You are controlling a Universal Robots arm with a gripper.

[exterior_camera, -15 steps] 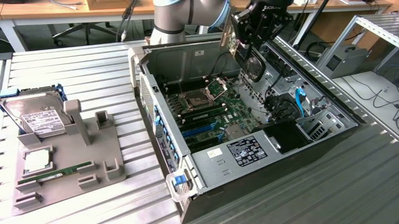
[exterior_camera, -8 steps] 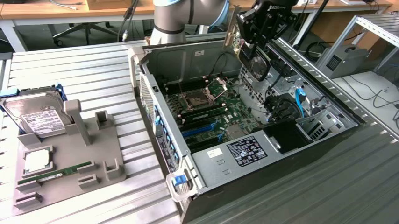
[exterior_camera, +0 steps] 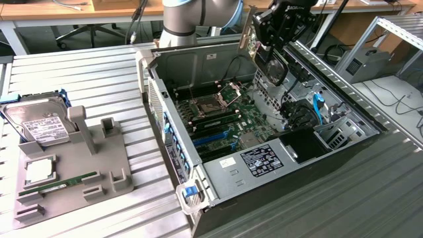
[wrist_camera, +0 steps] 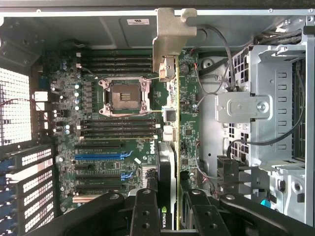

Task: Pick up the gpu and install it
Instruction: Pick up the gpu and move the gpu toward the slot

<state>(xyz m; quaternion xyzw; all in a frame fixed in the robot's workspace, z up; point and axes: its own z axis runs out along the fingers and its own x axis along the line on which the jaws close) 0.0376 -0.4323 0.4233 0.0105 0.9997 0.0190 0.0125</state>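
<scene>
Gpu is hanging edge-on above the motherboard of the open computer case on the bench, the hand grasping it.

Table: a slatted metal table was seen under all the items.
Computer case: an open tower case was laid on its side on the table, its inside turned upward.
Motherboard: a green board was mounted on the case floor.
Processor socket: an uncovered socket was flanked by rows of memory slots.
Drive cage: a silver cage was fixed beside the board.
Grey holder: a moulded holder was placed at the exterior view's left, apart from the case.
Hard drive: a silver drive with a white label was propped tilted at the holder's far end.
Processor chip: a square chip was seated between drive and stick.
Memory stick: a narrow green stick was laid flat in the holder.
</scene>
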